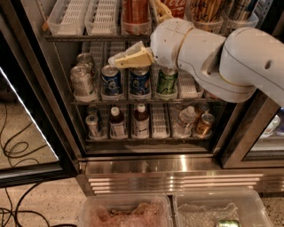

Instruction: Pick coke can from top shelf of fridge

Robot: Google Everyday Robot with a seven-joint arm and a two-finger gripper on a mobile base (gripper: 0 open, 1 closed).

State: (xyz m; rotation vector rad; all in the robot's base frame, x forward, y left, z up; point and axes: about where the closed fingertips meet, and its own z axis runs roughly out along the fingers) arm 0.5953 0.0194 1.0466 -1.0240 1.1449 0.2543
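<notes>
The fridge stands open in front of me. The top shelf runs along the top of the view with white slatted trays. A red coke can with white script stands on it, partly cut off by the frame and by my arm. My gripper points left just below the top shelf, in front of the blue cans on the middle shelf, to the lower left of the coke can. It holds nothing that I can see.
A red-orange container stands on the top shelf left of the coke can. Silver cans, blue cans and a green can fill the middle shelf. Bottles are below. The door is open left; clear bins sit on the floor.
</notes>
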